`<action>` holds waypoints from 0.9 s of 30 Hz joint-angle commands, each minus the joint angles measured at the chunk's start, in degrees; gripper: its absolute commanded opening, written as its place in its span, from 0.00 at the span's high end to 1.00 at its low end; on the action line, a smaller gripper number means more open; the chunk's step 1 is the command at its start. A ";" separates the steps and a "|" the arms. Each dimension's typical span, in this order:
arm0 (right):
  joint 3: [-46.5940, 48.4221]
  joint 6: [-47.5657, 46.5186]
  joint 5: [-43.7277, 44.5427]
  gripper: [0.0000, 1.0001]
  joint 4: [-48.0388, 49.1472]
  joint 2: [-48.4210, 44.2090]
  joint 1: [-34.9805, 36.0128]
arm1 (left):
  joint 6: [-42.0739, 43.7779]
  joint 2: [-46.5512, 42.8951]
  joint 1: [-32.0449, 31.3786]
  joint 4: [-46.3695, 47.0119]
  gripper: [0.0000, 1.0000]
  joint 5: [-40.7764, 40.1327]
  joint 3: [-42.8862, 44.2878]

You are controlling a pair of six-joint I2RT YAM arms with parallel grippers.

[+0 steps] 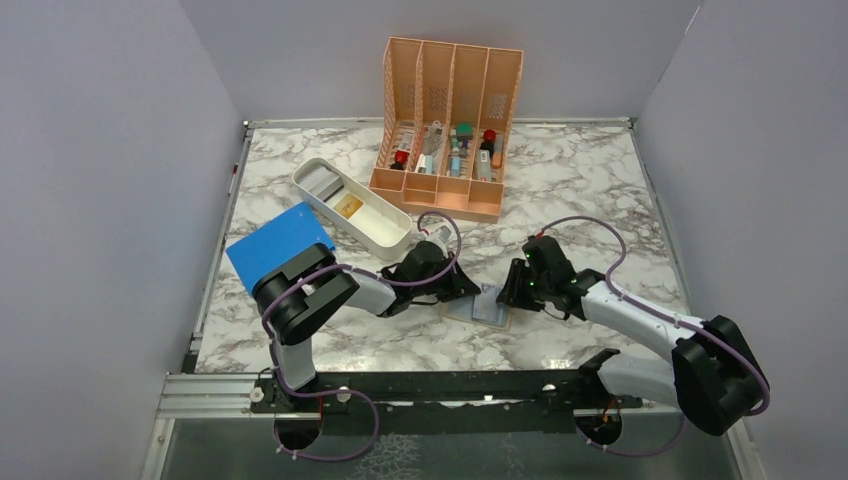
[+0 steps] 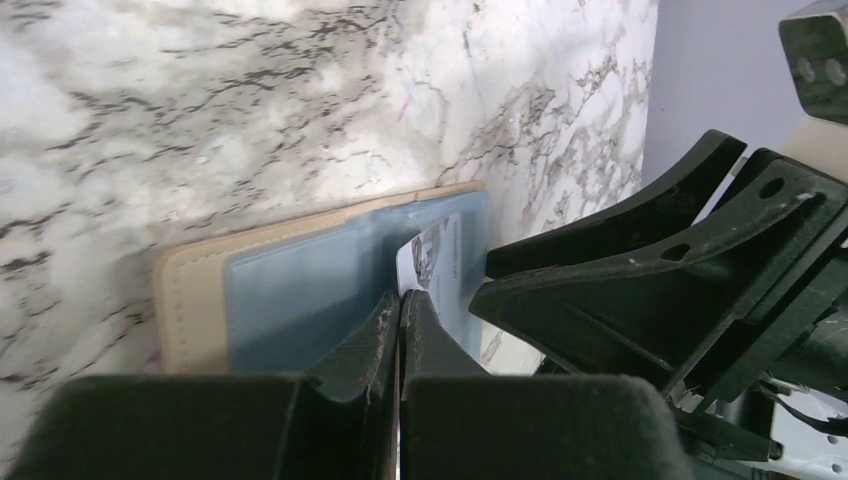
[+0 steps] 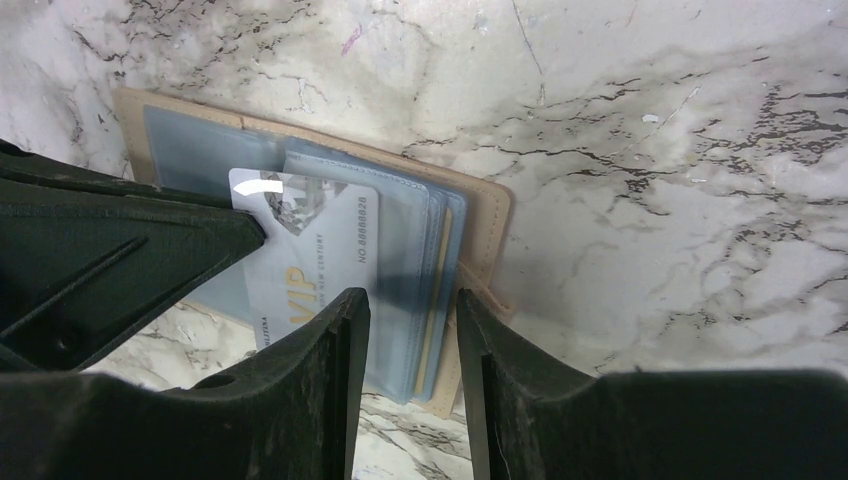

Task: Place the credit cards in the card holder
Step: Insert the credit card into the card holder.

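The tan card holder [image 1: 490, 308] lies open on the marble between my two grippers, clear sleeves up [image 3: 485, 215] [image 2: 200, 300]. A pale blue credit card [image 3: 320, 240] marked VIP lies partly inside a sleeve, one edge sticking out [image 2: 440, 255]. My left gripper [image 1: 468, 292] [image 2: 402, 298] is shut on that free edge, its jaws stacked one over the other. My right gripper [image 1: 512, 292] [image 3: 410, 297] is open, its fingers astride the sleeves' near edge. A gold-yellow card [image 1: 349, 206] lies in the white tray.
The white oblong tray [image 1: 362, 228] stands behind the left arm. A large blue sheet [image 1: 275, 245] lies at the table's left edge. An orange slotted rack [image 1: 447, 100] with small items stands at the back. Grey walls close three sides.
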 commanded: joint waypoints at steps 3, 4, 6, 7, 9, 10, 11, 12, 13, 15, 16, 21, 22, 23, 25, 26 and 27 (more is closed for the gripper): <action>-0.58 -0.44 -0.32 0.57 -2.15 -1.09 0.13 | 1.24 1.89 -2.36 -0.48 0.95 -1.22 2.43; -0.43 -0.44 -0.27 0.57 -2.26 -1.23 0.13 | 1.25 1.77 -2.51 -0.44 0.91 -1.15 2.44; -0.33 -0.52 -0.08 0.56 -2.51 -1.49 0.13 | 1.25 1.28 -2.56 -0.59 0.82 -1.16 2.12; -0.38 -0.52 0.04 0.56 -2.63 -1.65 0.13 | 1.18 0.90 -2.56 -0.73 0.79 -1.34 1.82; -0.39 -0.52 0.25 0.56 -2.77 -1.88 0.09 | 1.49 0.20 -2.56 -1.48 0.75 -2.01 1.42; -0.37 -0.52 0.26 0.56 -2.75 -1.90 0.13 | 1.82 -0.16 -2.58 -2.09 0.73 -2.37 1.43; -0.34 -0.52 0.26 0.56 -2.77 -1.90 0.13 | 2.19 -0.36 -2.56 -2.77 0.72 -2.56 1.54; -0.29 -0.49 0.22 0.56 -2.85 -1.90 0.13 | 2.49 -0.58 -2.56 -3.27 0.70 -2.66 1.74; -0.28 -0.44 0.25 0.56 -3.01 -1.88 0.13 | 2.96 -0.79 -2.56 -3.90 0.69 -2.80 1.97; 0.00 -0.31 0.47 0.56 -3.39 -1.89 0.13 | 3.63 -1.22 -2.56 -5.20 0.66 -3.17 2.61; 0.09 -0.12 0.66 0.56 -3.66 -1.97 0.13 | 3.86 -1.41 -2.58 -5.65 0.65 -3.34 2.79; 1.18 0.57 2.35 0.56 -5.56 -2.49 0.13 | 4.93 -1.86 -2.66 -6.94 0.63 -3.60 3.75; 1.44 0.69 2.83 0.56 -5.92 -2.52 0.13 | 4.98 -1.70 -2.73 -7.08 0.63 -3.48 4.01; 1.70 1.05 3.42 0.56 -6.34 -2.60 0.13 | 5.04 -1.31 -2.80 -7.18 0.63 -3.32 4.27; 2.04 1.67 5.11 0.56 -6.85 -2.48 0.13 | 5.17 -0.43 -3.02 -7.20 0.63 -2.70 4.87; 2.08 1.94 6.15 0.56 -6.97 -2.41 0.13 | 5.41 0.09 -3.08 -7.20 0.63 -2.22 5.26; 2.07 2.27 7.59 0.56 -6.86 -2.09 0.13 | 5.68 0.62 -3.13 -7.20 0.63 -1.67 5.80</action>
